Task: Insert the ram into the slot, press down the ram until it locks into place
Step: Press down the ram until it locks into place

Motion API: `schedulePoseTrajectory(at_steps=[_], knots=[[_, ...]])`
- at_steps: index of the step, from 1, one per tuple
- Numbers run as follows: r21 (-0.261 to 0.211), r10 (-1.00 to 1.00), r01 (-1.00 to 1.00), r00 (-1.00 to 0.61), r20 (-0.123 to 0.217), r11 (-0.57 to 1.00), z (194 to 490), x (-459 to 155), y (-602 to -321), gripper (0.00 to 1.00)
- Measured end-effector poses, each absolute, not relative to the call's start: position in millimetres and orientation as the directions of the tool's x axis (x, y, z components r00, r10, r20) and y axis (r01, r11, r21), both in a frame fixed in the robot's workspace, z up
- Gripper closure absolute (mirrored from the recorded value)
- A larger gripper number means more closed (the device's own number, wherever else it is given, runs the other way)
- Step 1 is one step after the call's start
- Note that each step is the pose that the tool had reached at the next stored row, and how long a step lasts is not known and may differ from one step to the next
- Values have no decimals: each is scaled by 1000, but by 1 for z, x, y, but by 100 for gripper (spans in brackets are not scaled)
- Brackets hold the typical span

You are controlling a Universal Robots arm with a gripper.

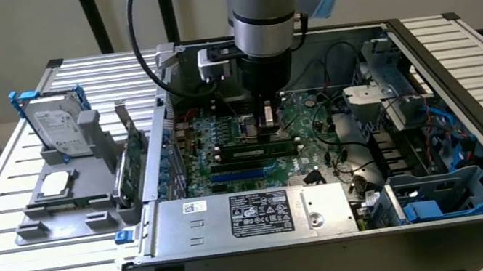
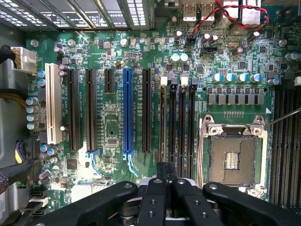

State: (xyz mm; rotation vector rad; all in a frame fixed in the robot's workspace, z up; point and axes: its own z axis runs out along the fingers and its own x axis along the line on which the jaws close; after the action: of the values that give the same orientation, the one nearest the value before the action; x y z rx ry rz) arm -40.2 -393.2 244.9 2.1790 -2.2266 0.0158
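Observation:
The ram (image 1: pixel 257 151), a thin green stick with dark chips, lies along one of the parallel black memory slots on the motherboard. In the wrist view the ram (image 2: pixel 162 122) shows edge-on in the slot closest to the blue slot, and the neighbouring slots (image 2: pixel 182 122) stand bare. My gripper (image 1: pixel 269 127) hangs straight down over this bank of slots, just behind the ram in the exterior view. Its black fingers (image 2: pixel 157 197) are shut together, the gripper (image 2: pixel 166 170) tip lies over the slots' near ends, and nothing shows between them. Whether the tip touches the ram cannot be told.
The blue slot (image 2: pixel 127 110) and long black card slots lie beside the memory bank, and the square CPU socket (image 2: pixel 231 157) lies on the other side. The power supply (image 1: pixel 245 216) and case walls (image 1: pixel 469 90) hem in the board. An upright expansion card (image 1: pixel 133 161) and a hard drive (image 1: pixel 58 126) stand outside the case.

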Motion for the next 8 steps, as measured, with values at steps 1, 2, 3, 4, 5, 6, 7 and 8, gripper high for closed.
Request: schedulePoseTrajectory(at_steps=[1, 2, 3, 4, 5, 6, 7, 8], knots=[[11, -999, -1000, -21, 26, 22, 245, -40, -393, 89], [11, -999, -1000, -21, 26, 22, 245, -40, -393, 89], [11, -999, -1000, -21, 26, 22, 245, -40, -393, 89], [11, -999, -1000, -21, 26, 22, 244, -40, -393, 89], [11, -999, -1000, -22, 26, 22, 243, -40, -393, 89], [11, -999, -1000, -22, 26, 22, 243, -41, -393, 89], [11, -999, -1000, -21, 26, 22, 242, -41, -393, 89], [11, -999, -1000, -21, 26, 22, 241, -41, -393, 89]])
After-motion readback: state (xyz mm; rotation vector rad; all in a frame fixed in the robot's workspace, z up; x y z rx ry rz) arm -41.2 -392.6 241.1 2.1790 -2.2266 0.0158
